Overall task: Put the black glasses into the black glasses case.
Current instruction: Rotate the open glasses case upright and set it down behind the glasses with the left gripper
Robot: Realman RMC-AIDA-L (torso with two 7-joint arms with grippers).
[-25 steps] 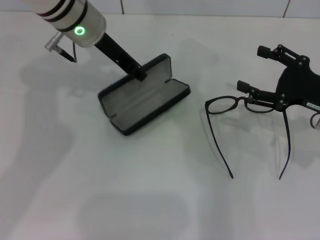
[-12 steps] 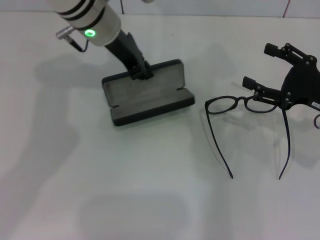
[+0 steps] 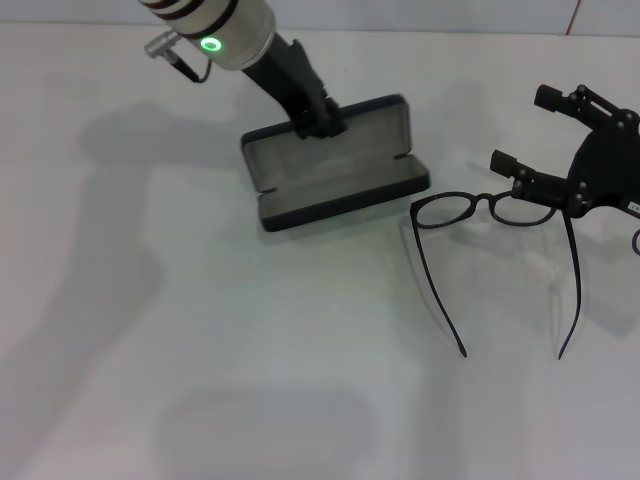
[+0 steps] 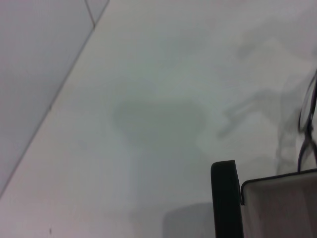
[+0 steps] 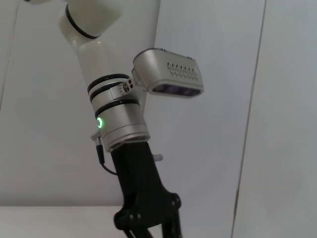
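The black glasses case (image 3: 335,172) lies open on the white table (image 3: 250,350), grey lining up, its lid raised at the back. My left gripper (image 3: 318,122) is shut on the lid's rim. The case's edge and lining also show in the left wrist view (image 4: 225,198). The black glasses (image 3: 488,203) lie unfolded just right of the case, temple arms stretching toward the table's front. They show faintly in the left wrist view (image 4: 308,119). My right gripper (image 3: 520,130) is open at the far right, its lower finger over the glasses' right lens.
A tiled wall (image 3: 400,12) runs along the table's back edge. The right wrist view shows my left arm (image 5: 119,124) against that wall.
My left gripper has dragged the open case to the right and slightly back, turning it closer to the glasses. The right gripper shifted slightly right; the glasses have not moved.
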